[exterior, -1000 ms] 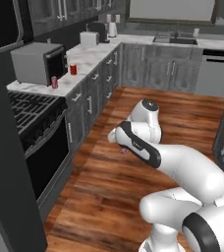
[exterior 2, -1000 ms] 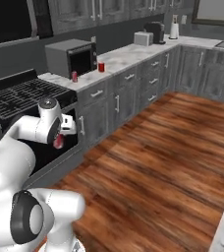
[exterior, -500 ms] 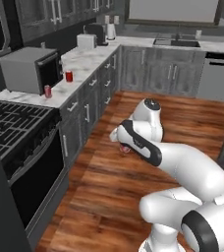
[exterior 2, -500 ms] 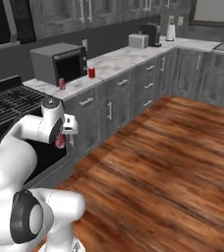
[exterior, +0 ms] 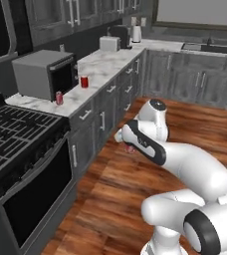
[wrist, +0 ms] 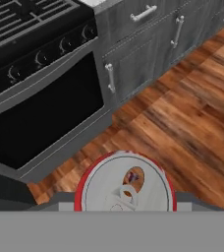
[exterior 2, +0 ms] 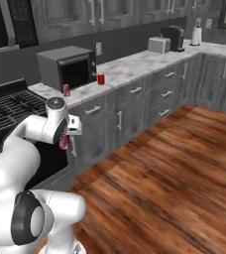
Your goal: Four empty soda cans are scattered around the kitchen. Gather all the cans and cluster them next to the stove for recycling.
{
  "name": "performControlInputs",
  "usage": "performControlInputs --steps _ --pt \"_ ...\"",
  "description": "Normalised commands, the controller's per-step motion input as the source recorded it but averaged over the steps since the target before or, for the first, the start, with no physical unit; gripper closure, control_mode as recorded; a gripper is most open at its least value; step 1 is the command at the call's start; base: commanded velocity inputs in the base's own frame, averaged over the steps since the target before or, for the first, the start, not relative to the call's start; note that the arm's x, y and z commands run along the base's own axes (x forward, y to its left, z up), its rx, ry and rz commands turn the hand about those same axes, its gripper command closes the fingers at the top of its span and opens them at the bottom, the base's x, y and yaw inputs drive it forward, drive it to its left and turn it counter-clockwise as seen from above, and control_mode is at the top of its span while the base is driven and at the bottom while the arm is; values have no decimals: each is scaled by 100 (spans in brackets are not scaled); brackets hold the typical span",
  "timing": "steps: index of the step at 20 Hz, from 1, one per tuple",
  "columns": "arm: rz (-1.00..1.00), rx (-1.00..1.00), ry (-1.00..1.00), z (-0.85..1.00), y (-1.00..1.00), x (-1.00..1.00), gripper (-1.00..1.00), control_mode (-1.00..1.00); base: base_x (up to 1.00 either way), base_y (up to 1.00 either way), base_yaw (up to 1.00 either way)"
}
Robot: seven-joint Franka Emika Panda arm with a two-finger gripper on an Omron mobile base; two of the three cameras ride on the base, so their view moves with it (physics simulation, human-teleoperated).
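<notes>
My gripper (exterior 2: pixel 64 140) is shut on a red soda can (exterior 2: pixel 64 144), which hangs above the wood floor in front of the lower cabinets. In the hand view that can's silver top (wrist: pixel 125 184) sits at the bottom, and in the left base view the can (exterior: pixel 129 148) shows as a red bit under the hand. Two more soda cans (exterior: pixel 59 97) (exterior: pixel 84 81) stand on the marble counter by the countertop oven; the right base view shows them too (exterior 2: pixel 66 90) (exterior 2: pixel 101 79). The black stove (exterior: pixel 16 134) (exterior 2: pixel 6 106) (wrist: pixel 35 29) lies to the left of the held can.
A dark boxy countertop oven (exterior: pixel 46 73) stands on the counter beside the stove. Farther along are a toaster (exterior: pixel 109 43), a coffee maker (exterior 2: pixel 174 37) and a sink (exterior: pixel 205 48). Grey cabinets (exterior 2: pixel 130 114) line the wood floor (exterior 2: pixel 169 173).
The whole picture has shifted, so the base has driven; the stove now looms larger and nearer on the left. The hand still holds the can in the same pose.
</notes>
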Motion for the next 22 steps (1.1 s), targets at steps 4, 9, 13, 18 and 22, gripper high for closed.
performControlInputs --steps 4,9,13,18,22 --pt "0 0 0 0 0 0 100 100 65 -9 39" --pt "0 0 0 0 0 0 100 100 63 -12 39" --pt "0 0 0 0 0 0 100 100 61 -21 30" --pt "0 0 0 0 0 0 100 100 52 -26 30" --pt "0 0 0 0 0 0 100 100 49 -26 32"
